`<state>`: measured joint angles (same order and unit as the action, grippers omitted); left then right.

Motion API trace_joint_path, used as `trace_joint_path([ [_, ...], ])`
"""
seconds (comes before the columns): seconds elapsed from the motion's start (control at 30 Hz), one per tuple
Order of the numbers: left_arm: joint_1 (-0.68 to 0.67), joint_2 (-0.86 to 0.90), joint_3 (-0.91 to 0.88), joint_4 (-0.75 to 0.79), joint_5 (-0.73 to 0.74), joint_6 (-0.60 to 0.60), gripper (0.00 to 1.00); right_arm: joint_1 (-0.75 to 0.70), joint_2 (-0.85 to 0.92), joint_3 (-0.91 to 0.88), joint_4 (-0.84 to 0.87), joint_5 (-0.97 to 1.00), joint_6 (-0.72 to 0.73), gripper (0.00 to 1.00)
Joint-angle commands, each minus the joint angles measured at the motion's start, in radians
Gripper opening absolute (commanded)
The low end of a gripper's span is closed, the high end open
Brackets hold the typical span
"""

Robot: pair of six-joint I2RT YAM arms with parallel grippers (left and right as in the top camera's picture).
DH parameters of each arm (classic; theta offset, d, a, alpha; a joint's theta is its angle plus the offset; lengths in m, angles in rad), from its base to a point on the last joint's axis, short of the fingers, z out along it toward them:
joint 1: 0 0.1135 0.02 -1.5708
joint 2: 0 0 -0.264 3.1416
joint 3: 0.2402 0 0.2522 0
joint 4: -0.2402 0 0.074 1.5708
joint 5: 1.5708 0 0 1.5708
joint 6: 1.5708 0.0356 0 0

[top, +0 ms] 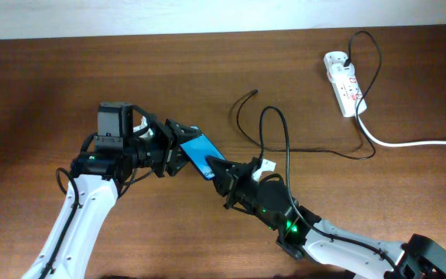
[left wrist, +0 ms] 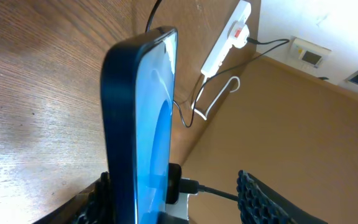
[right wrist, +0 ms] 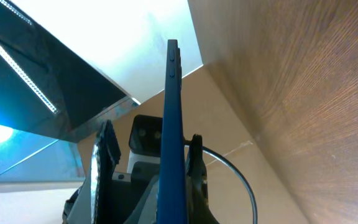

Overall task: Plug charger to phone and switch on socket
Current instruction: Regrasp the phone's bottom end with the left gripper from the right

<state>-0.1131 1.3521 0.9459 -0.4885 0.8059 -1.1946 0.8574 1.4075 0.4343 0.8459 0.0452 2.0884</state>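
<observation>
The phone (top: 200, 155), blue screen lit, is held off the table between both grippers. My left gripper (top: 178, 147) is open around its upper-left end. In the left wrist view the phone (left wrist: 142, 124) leans on one finger, with a clear gap to the other. My right gripper (top: 221, 180) is closed on its lower-right end, and the phone shows edge-on in the right wrist view (right wrist: 173, 124). The charger (top: 316, 149) runs from the socket (top: 344, 84) across the table. Its plug tip (top: 252, 94) lies free, beyond the phone.
A thick white cord (top: 409, 142) leaves the socket toward the right edge. The socket (left wrist: 225, 46) and this cord (left wrist: 219, 93) also show in the left wrist view. A black cable loop (top: 281, 132) rises from my right arm. A white wall runs behind the table.
</observation>
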Motion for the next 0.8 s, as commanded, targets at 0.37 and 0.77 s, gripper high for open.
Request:
trace_joint_path([
  [0.37, -0.002, 0.003, 0.001, 0.010, -0.010, -0.025, 0.37, 0.040, -0.009, 0.041, 0.033, 0.016, -0.003, 0.04],
  [0.77, -0.002, 0.004, 0.001, 0.009, -0.010, -0.025, 0.17, 0.040, -0.009, 0.041, 0.032, 0.016, -0.004, 0.04],
])
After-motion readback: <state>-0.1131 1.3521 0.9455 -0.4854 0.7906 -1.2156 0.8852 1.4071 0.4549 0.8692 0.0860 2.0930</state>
